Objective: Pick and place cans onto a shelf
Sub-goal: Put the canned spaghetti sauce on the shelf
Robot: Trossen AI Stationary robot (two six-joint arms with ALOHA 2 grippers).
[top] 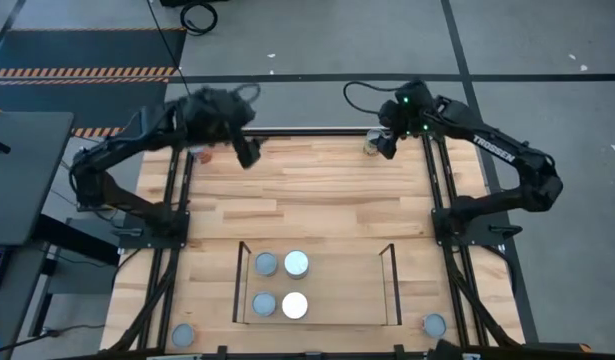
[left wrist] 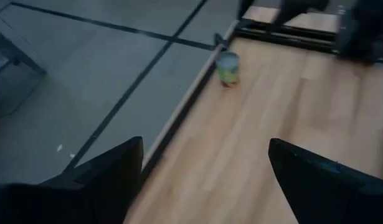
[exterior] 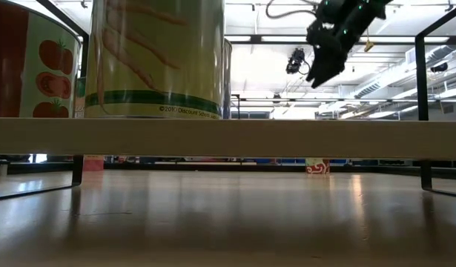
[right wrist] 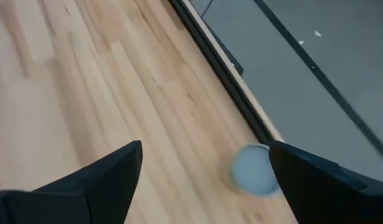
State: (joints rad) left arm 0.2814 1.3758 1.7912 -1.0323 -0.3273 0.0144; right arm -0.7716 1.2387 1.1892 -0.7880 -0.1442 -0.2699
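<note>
Four cans sit on the shelf (top: pixel 367 290), all bunched in its left half: a grey-topped can (top: pixel 265 264) and a paler one (top: pixel 297 263) in the far row, another grey one (top: pixel 264 303) and a bright white-topped one (top: pixel 295 305) in the near row. Two more stand off the shelf on the tabletop (top: pixel 317 200), one at the near left corner (top: pixel 183 334) and one at the near right corner (top: pixel 434 325).

Up at the far edge, a can (right wrist: pixel 255 170) stands right below the right tool (top: pixel 385 146); from above it is partly covered by the arm. The right tool's fingers are spread wide, nothing between them. A reddish can (top: pixel 205 155) peeks out beside the left tool (top: pixel 247 152), largely hidden under that arm. That makes eight. The left tool's fingers are apart too, empty, hanging above the far left of the tabletop.

From table height, the shelf's front rail crosses the whole picture, and two big labels loom over it, a tomato label (exterior: pixel 35 63) and a green-striped label (exterior: pixel 157 55), blocking much of the room behind.
</note>
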